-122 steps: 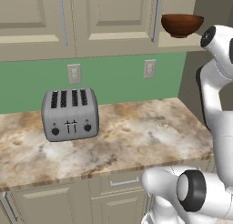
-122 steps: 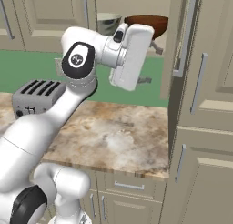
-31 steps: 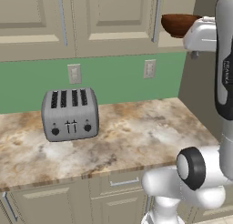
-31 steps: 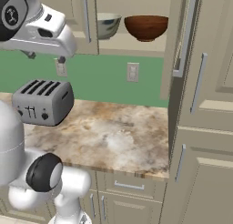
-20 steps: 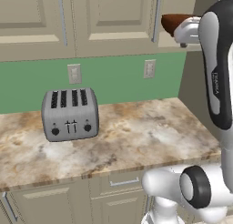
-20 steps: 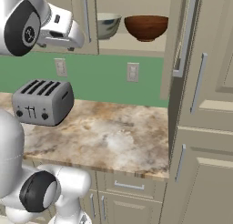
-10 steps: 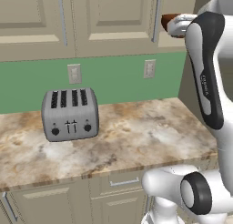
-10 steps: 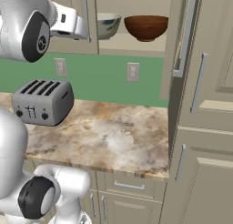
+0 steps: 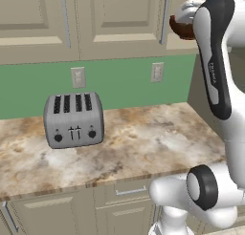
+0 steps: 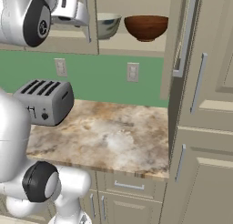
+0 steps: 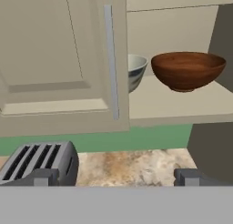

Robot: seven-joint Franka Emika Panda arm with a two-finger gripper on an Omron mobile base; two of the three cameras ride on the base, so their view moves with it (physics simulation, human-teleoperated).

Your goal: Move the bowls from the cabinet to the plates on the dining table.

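Since half a second ago the arm has risen in the left base view; its hand and dark-striped forearm now cover the upper and right parts of the brown bowl (image 9: 179,28), leaving its lower left showing. In the right base view the hand has slid left and up along the cabinet (image 10: 73,38) door. Bowls and toaster (image 9: 73,119) have not moved.

Gripper (image 11: 113,176) released, jaws spread wide, nothing between the fingertips (image 11: 42,177); it hangs clear of the shelf, facing it.

Both bowls sit inside the open cabinet on the plain beige shelf. Brown bowl (image 11: 188,70): glossy, round, deep, wood-toned with faint grain, standing in the open. Grey-white bowl (image 11: 135,71): smooth, glazed, half hidden behind the closed door's edge and its long silver bar handle (image 11: 111,61).

Below: boxy grey four-slot toaster on a mottled beige-brown stone counter (image 9: 143,143), green wall behind.
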